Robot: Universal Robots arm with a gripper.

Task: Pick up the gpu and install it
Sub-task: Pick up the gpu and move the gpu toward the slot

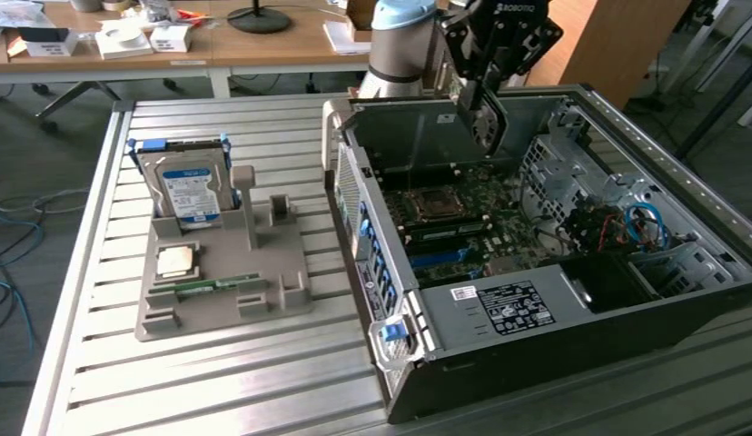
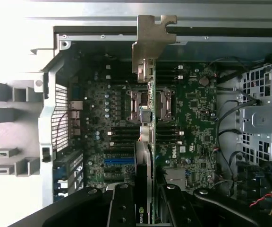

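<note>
Soft, even room light puts a pale sheen on the slatted desk (image 1: 231, 381), while the wrist view glares white outside the dim, shadowed computer case (image 2: 51, 80).

This is a robotics lab in an office-like room. A robot arm (image 1: 394, 41) with a gripper (image 1: 483, 116) stands at the far edge of a slatted aluminium counter (image 1: 231, 372). The counter carries an opened desktop computer case (image 1: 594, 350) and a grey parts fixture (image 1: 231, 291). Wooden desks (image 1: 279, 50) stand beyond, and loose cables (image 1: 13, 227) lie on the carpet at the exterior view's left.
</note>
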